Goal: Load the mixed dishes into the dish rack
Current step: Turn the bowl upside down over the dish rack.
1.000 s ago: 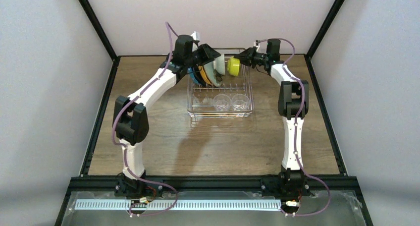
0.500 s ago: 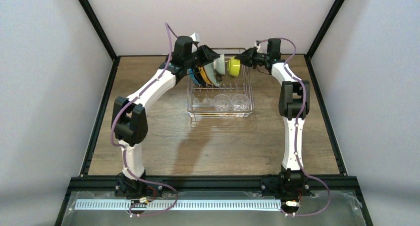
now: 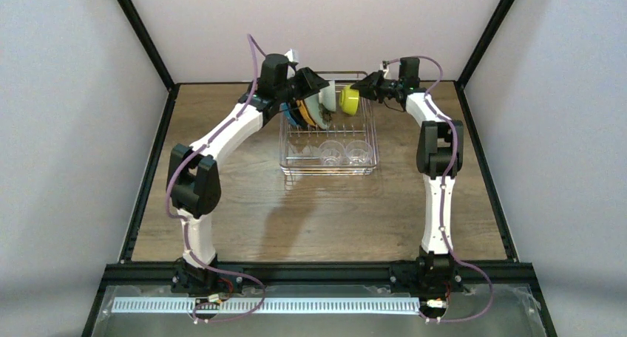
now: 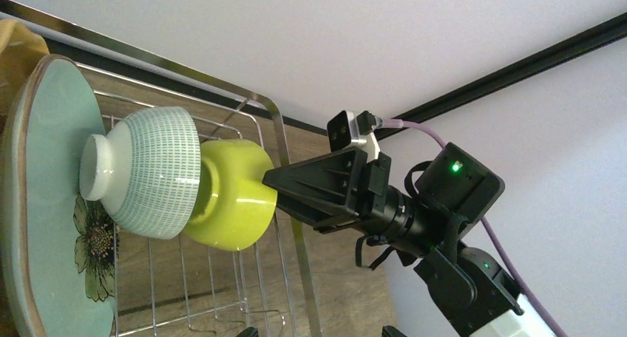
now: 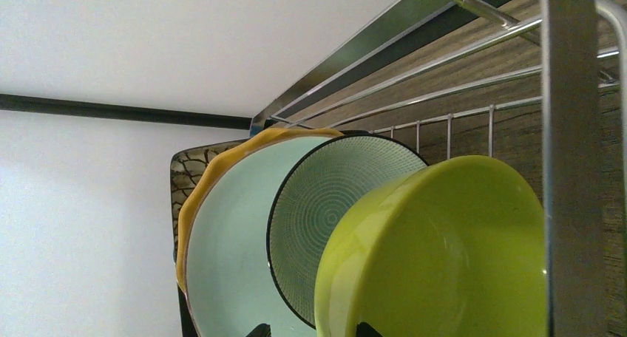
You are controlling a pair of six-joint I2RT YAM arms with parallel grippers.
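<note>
Yellow-green bowl (image 4: 225, 196): glossy, plain, round. Lies on side in dish rack (image 4: 277, 130), straight ahead of right gripper (image 4: 277, 183), rim at its fingertips. Axis roughly level, running from gripper toward plates; narrow end tucked into mint bowl (image 4: 148, 171) beyond. Mint bowl: white with fine green dashes, foot turned away from gripper, against flower-printed pale green plate (image 4: 44, 204) standing on edge. Right jaws part-way apart; cannot tell if they pinch the rim. Left gripper (image 4: 316, 329) spread wide, holding nothing.

Bright, even light; soft shadows.
</note>
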